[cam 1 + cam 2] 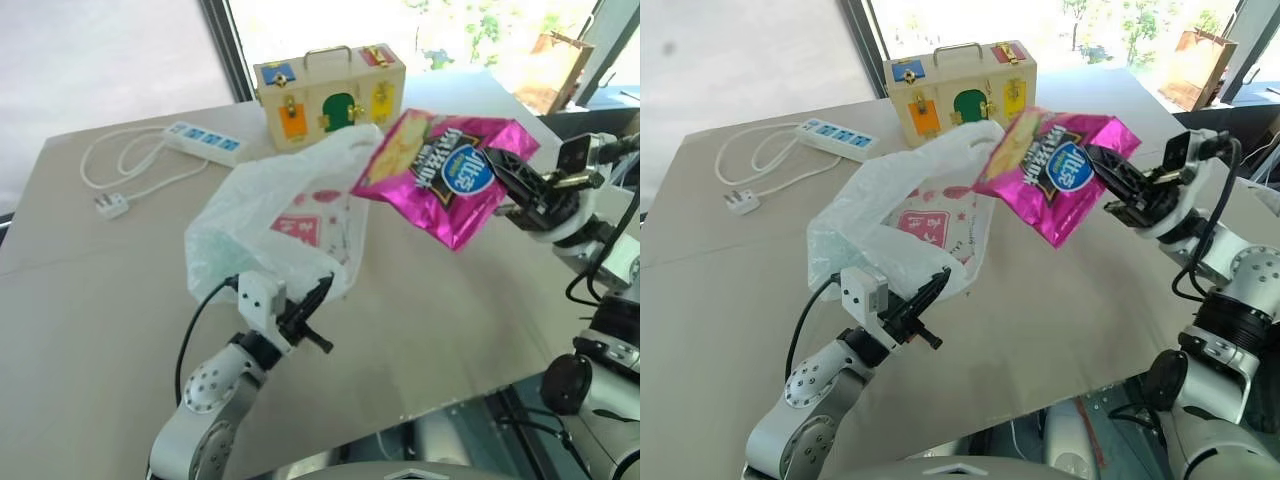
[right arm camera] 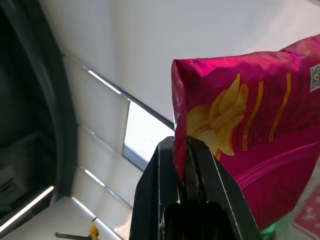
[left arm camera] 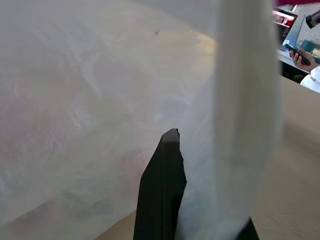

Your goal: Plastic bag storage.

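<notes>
Left fingers (image 1: 312,300) pinch the plastic bag (image 1: 270,225) rim; right fingers (image 1: 512,185) clamp the snack packet (image 1: 440,170). Drop it through the mouth.

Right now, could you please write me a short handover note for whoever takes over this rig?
Left gripper: shut on the plastic bag's near edge, holding it up off the table.
Right gripper: shut on one edge of the pink snack packet, held in the air above and right of the bag.
Behind the bag: wooden box; power strip to its left.
Done: both items gripped.
Left: packet is not yet in the bag; bag not yet stored.
</notes>
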